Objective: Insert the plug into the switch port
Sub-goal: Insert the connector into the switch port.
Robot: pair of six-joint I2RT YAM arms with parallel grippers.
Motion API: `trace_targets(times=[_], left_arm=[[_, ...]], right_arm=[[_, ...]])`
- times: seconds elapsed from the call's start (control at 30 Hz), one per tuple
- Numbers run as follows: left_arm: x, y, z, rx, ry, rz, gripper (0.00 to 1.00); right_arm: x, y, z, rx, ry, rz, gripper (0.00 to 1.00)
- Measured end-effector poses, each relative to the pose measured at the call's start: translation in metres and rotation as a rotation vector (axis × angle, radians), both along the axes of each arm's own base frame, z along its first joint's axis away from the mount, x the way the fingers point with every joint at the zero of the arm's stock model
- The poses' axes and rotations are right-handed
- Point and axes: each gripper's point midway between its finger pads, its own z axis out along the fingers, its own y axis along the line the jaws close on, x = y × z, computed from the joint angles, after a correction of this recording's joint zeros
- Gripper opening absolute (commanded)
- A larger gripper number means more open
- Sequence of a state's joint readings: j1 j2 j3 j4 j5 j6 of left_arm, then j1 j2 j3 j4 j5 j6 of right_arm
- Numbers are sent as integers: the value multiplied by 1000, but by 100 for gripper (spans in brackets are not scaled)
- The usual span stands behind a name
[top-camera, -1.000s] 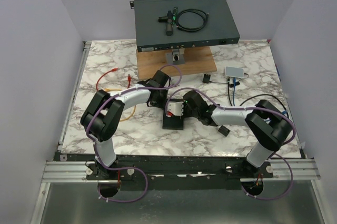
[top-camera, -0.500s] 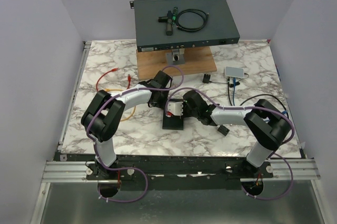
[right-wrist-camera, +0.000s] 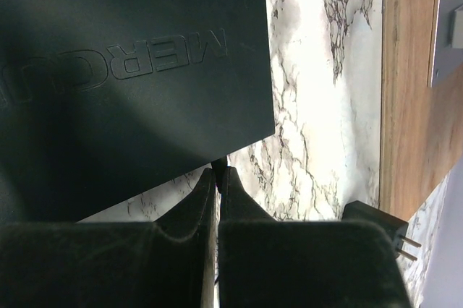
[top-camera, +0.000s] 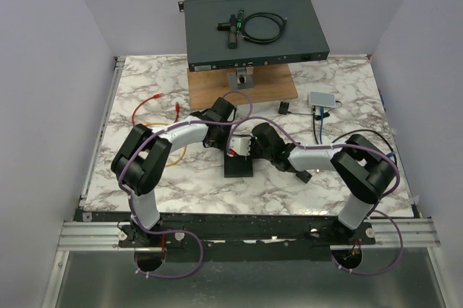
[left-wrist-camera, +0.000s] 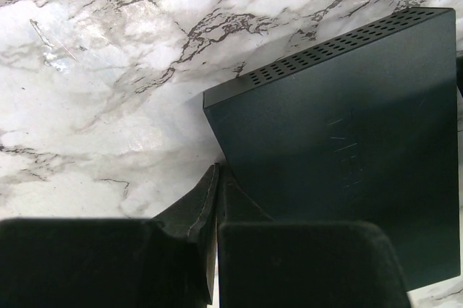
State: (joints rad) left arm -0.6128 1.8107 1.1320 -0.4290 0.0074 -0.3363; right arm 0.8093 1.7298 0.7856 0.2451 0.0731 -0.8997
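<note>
While both arms fold in over the marble table, the red cable lies loose at the left, its plug on the marble well apart from either arm. Next, the left end effector is pinched closed on nothing, tips just beside a corner of the small black switch. The right end effector is closed on a thin black plug at the switch's edge. Farther right sits a black power adapter.
</note>
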Motion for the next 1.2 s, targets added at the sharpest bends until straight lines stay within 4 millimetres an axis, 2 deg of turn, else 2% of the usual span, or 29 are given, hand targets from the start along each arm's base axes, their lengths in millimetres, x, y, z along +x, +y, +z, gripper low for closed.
trace_targets(times=[0.5,0.73,0.93,1.2], left_arm=[[-6,8,1,42,-12,56,0],[-4,23,4,-14,-13,161,0],[2,20,12,-57,-40,190,0],[5,19,14,-71,-44,205,2]], right_arm=[[-7,2,-1,46,28,-22,1],[-13,15,5,101,30,-23,23],[-11,25,44,219,-34,-36,37],[-6,8,96,342,-100,-175,45]])
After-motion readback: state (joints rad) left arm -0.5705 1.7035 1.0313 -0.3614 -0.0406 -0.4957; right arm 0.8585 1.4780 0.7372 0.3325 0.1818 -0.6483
